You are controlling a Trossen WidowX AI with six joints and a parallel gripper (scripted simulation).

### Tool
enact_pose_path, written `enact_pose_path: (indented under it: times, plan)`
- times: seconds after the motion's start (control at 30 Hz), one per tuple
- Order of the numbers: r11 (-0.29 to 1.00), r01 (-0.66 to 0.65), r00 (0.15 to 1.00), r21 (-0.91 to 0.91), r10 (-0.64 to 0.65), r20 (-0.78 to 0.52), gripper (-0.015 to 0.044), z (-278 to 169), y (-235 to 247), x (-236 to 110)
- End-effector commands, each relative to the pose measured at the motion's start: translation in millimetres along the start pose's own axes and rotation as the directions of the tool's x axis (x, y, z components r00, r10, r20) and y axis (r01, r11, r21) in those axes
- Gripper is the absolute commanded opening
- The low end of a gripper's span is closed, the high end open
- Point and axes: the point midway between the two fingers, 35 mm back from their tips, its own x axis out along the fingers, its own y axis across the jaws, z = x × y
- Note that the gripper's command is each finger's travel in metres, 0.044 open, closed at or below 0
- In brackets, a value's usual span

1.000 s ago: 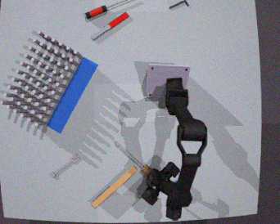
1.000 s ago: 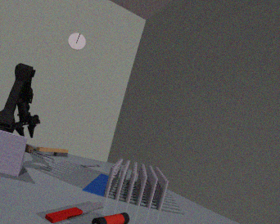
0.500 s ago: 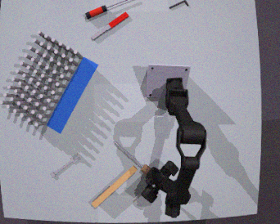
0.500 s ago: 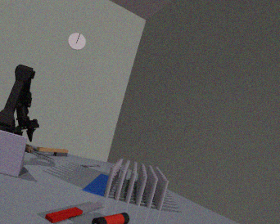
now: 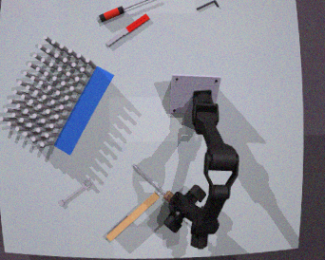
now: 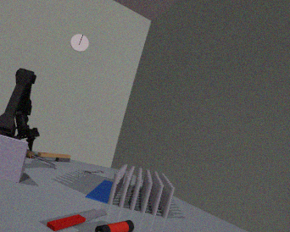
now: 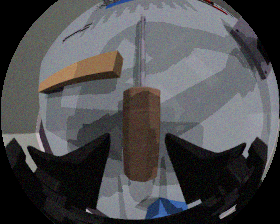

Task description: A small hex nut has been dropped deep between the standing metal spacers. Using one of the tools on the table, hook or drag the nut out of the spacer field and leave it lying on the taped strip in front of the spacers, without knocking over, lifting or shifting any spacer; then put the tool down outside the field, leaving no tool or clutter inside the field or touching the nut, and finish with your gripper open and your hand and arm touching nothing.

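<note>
The standing metal spacers form a dense upright field at the left of the top view. The blue taped strip lies along their front edge. I cannot make out the nut in any view. A tool with a brown handle and a thin metal shaft lies on the table, shaft pointing away from the hand. My gripper is open above it, with one finger on each side of the handle and gaps showing in the wrist view.
A wooden-coloured bar lies beside the tool. A thin grey tool lies nearer the spacers. A red-handled tool, a red-and-black screwdriver and a hex key lie far off. A blue object shows behind the handle.
</note>
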Motion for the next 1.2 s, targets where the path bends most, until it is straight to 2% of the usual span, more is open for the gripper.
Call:
enact_pose_path:
  times: [0.0, 0.6, 0.8, 1.17]
  plan:
    - [1.000, 0.005, 1.000, 0.002, -0.005, 0.008, 0.0273, 0.7, -3.7, 4.9]
    - [1.000, 0.005, 1.000, 0.002, -0.005, 0.008, 0.0153, 0.7, -3.7, 4.9]
    - [1.000, 0.005, 1.000, 0.002, -0.005, 0.007, 0.0000, 4.2, 8.5, -16.7]
    - [1.000, 0.004, 1.000, 0.000, -0.004, 0.006, 0.0000, 19.9, 31.7, -73.1]
